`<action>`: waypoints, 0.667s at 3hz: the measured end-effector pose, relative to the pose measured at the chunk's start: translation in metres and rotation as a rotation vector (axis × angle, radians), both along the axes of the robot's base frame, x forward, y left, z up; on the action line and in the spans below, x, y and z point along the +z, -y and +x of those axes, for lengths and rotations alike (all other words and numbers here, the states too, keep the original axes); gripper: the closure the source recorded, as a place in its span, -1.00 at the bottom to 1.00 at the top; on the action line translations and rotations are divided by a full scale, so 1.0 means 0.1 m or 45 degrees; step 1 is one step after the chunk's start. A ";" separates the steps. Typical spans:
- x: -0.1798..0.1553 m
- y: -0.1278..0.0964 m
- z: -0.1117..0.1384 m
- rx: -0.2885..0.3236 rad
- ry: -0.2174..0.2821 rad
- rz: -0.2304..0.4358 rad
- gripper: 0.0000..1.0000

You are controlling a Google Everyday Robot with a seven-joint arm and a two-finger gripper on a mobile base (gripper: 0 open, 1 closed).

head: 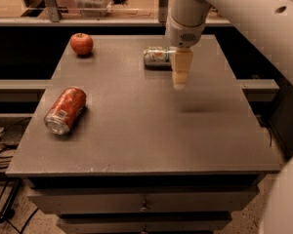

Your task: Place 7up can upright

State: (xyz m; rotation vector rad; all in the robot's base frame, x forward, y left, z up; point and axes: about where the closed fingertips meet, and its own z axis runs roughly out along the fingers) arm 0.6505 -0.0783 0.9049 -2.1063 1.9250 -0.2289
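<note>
The 7up can [157, 56] is small and silver-white with green and reddish marks. It lies on its side near the far edge of the grey table [136, 126]. My gripper [180, 79] hangs from the white arm above the table, just right of the can and a little nearer to the camera. Its cream fingers point down and overlap the can's right end in the camera view. It holds nothing that I can see.
A larger red-orange can [65, 110] lies on its side at the table's left. A red apple [81, 43] sits at the far left corner. Drawers are under the tabletop. A shelf and a rail run behind the table.
</note>
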 end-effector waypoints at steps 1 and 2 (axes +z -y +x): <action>-0.16 -0.05 0.26 0.036 -0.024 -0.055 -1.00; -0.29 -0.11 0.46 0.074 -0.043 -0.098 -1.00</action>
